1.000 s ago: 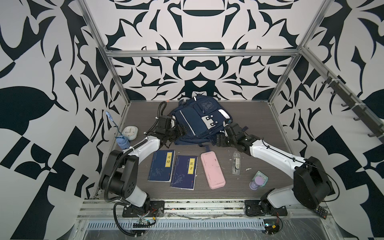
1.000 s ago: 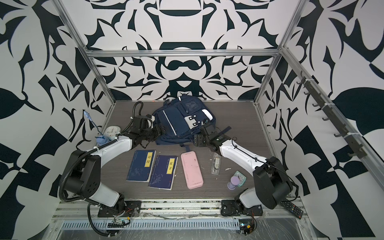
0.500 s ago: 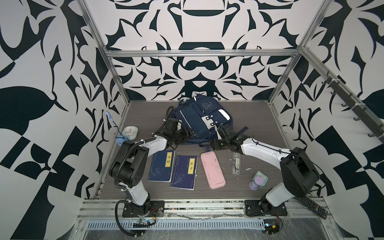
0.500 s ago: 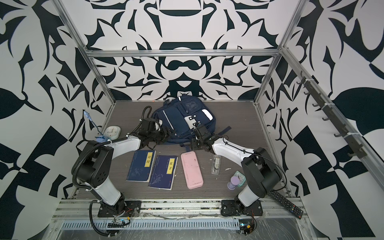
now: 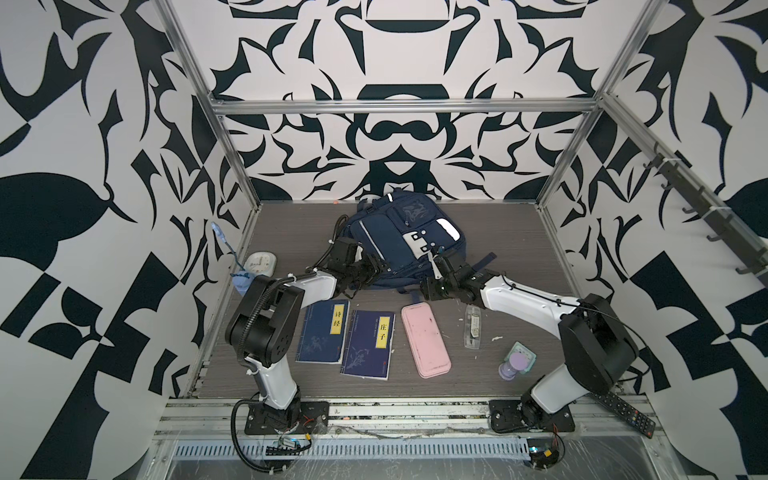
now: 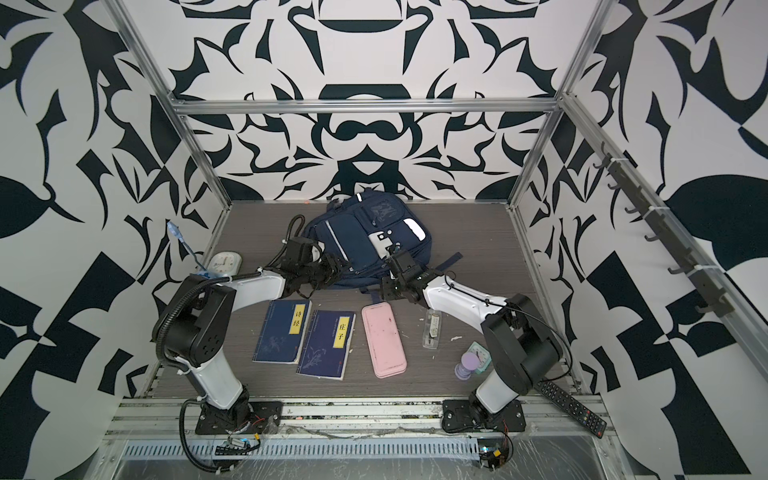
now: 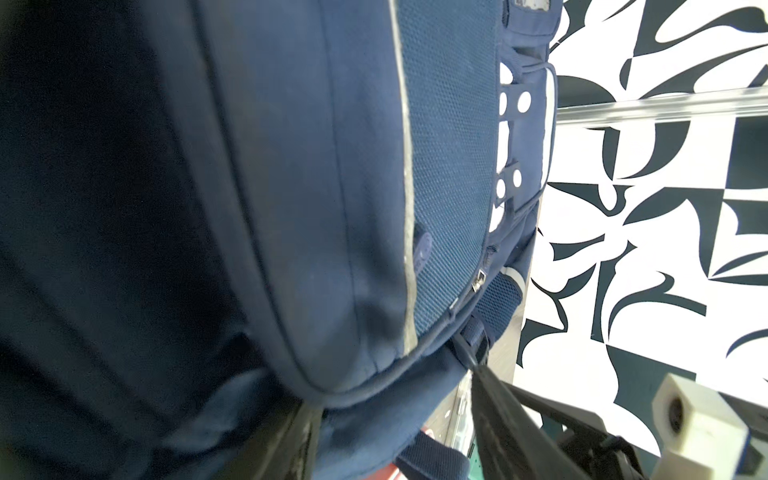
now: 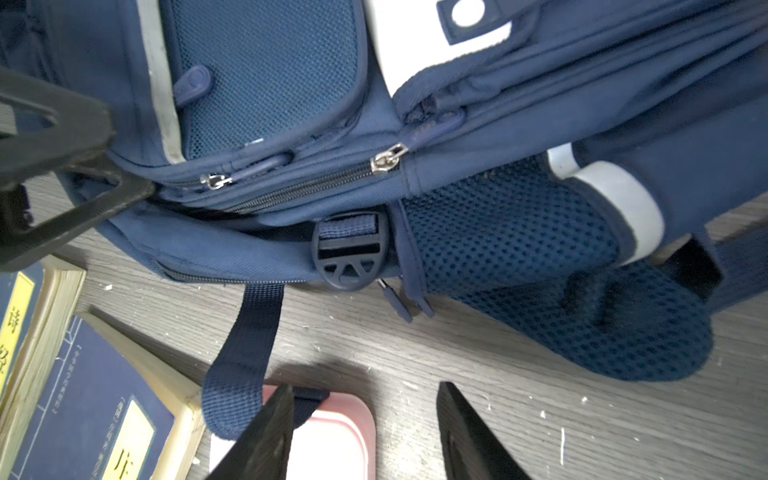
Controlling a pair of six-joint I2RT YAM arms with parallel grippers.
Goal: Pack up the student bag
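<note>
Though nearer now; left claw (image 5: 375, 266), right claw (image 8: 363, 386) (agape) at bag (image 5: 386, 243)

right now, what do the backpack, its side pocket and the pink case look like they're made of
student bag: woven navy fabric, likely nylon or polyester, matte; weave and stitched seams show in the right wrist view.
side pocket: open mesh, holes visible.
pink case: smooth, rounded corners, scuffed; plastic or silicone, cannot tell which.
</note>
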